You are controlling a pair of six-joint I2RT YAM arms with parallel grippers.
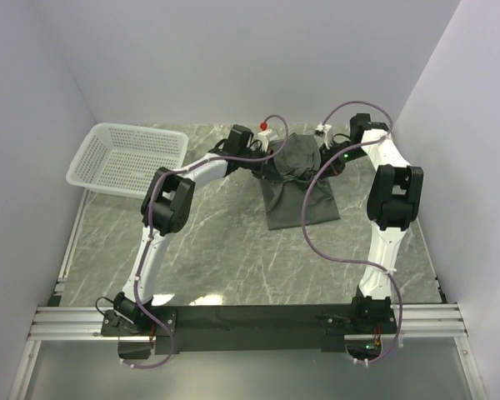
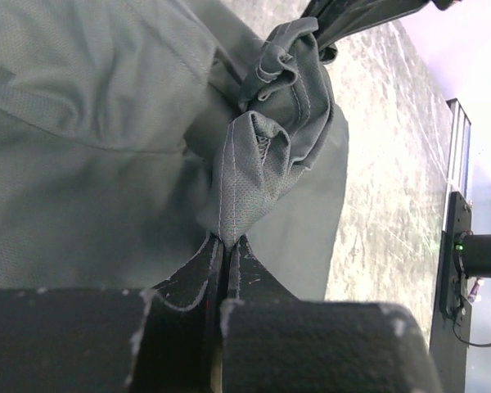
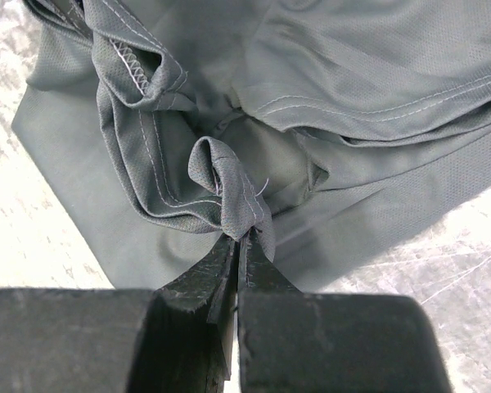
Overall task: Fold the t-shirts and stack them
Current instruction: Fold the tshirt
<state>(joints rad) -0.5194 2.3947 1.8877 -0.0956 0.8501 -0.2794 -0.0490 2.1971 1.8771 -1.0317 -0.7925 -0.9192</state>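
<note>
**Pinched from both sides**

From the top I see the t-shirt (image 1: 298, 196) bunched at the far middle of the table (image 1: 217, 242), between both arms. Left wrist: my left gripper (image 2: 227, 243) pinches a fabric fold. Right wrist: my right gripper (image 3: 239, 239) pinches a crumpled edge.

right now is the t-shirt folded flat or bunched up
Bunched up, not folded: the left gripper and right gripper each pinch a crumpled fold of the t-shirt.
</note>
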